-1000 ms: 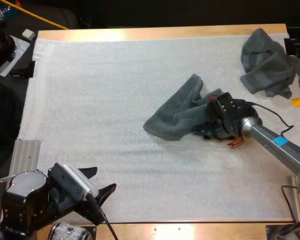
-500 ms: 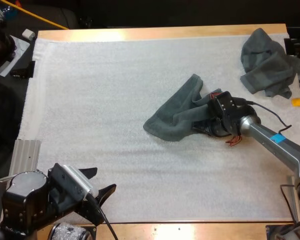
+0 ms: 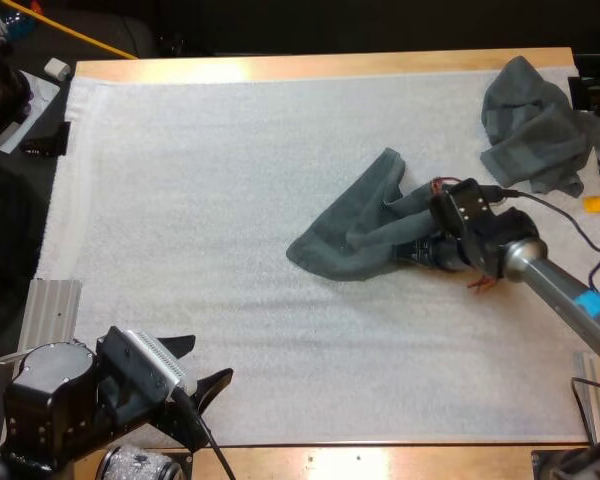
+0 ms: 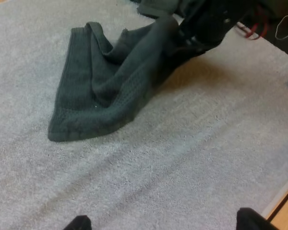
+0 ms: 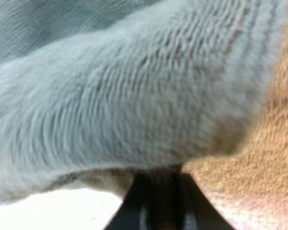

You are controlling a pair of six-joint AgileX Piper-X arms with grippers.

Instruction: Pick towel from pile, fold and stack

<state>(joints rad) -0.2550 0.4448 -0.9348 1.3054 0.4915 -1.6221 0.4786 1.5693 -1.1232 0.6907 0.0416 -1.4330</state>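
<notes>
The right gripper (image 3: 412, 250) lies low on the white mat (image 3: 200, 180), right of centre. Its fingers (image 5: 158, 201) are clamped on the right end of a rumpled dark grey-green towel (image 3: 355, 228), which trails left from them. A second crumpled towel (image 3: 535, 125) sits at the mat's far right corner. The left gripper (image 3: 208, 358) hovers at the near left edge, its fingers (image 4: 79, 223) spread apart and holding nothing.
</notes>
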